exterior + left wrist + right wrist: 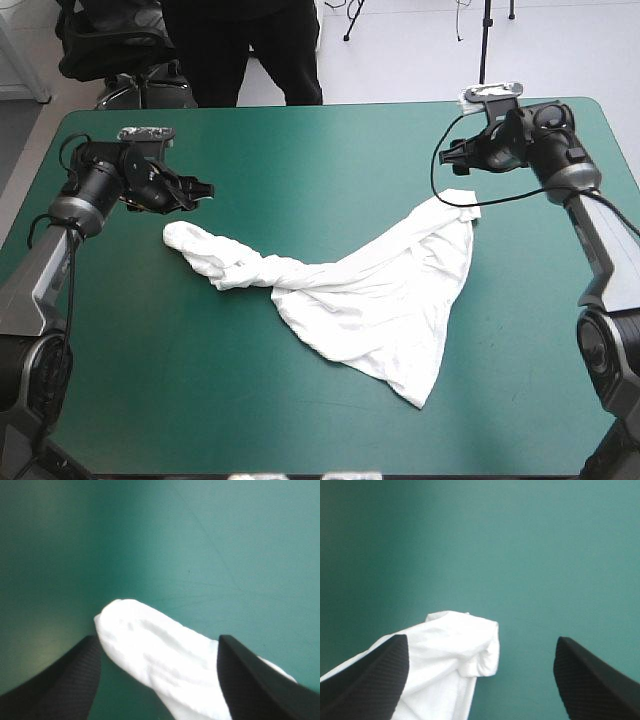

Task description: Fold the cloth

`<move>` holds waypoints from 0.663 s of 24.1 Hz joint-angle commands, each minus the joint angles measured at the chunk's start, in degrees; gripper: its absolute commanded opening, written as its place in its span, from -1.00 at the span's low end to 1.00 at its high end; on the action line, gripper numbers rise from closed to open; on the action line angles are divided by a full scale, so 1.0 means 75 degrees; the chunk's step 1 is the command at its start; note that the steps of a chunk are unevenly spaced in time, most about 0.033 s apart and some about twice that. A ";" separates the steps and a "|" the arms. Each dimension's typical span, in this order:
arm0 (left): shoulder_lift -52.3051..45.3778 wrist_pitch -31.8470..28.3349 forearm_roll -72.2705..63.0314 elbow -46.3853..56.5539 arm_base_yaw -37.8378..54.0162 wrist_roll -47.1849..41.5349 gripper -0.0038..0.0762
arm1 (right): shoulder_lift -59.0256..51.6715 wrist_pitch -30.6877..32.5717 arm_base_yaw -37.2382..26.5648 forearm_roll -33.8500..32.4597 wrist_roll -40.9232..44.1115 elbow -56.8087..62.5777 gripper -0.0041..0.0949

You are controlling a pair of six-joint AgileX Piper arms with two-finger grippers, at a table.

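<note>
The white T-shirt (370, 295) lies on the teal-green table as a stretched, twisted shape: a rolled end at the left, a corner at the upper right, and a wide part pointing toward the front edge. My left gripper (203, 188) hovers open just beyond the rolled end (150, 650), which shows between its black fingers (65, 685). Open too, my right gripper (452, 152) hangs above the shirt's upper right corner (455, 645), and that corner shows between its fingers (370, 680).
The teal-green table (330, 150) stretches bare toward its far edge behind the shirt. A bare strip (150, 380) also runs along the front left.
</note>
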 commanded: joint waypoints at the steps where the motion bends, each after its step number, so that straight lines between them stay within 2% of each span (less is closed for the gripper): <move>1: -0.0380 0.0981 0.0323 -0.1103 -0.0014 -0.0030 0.37 | -0.1001 0.0250 -0.0166 -0.0090 0.0005 -0.0341 0.63; 3: -0.0410 0.1831 0.0357 -0.1721 -0.0014 0.0013 0.37 | -0.1509 0.0986 -0.0166 -0.0054 -0.0050 -0.0313 0.63; 6: -0.0680 0.2503 0.0375 -0.1805 -0.0014 0.0265 0.37 | -0.2402 0.2169 -0.0149 0.0837 -0.0345 -0.0276 0.63; 10: -0.0789 0.2229 0.0679 -0.1740 -0.0014 0.0337 0.37 | -0.3638 0.2334 -0.0149 0.1424 -0.0345 0.0650 0.63; 16: -0.0241 0.1793 0.0614 -0.1482 0.0335 0.0401 0.37 | -0.5181 0.2245 -0.0149 0.1599 -0.0345 0.2538 0.63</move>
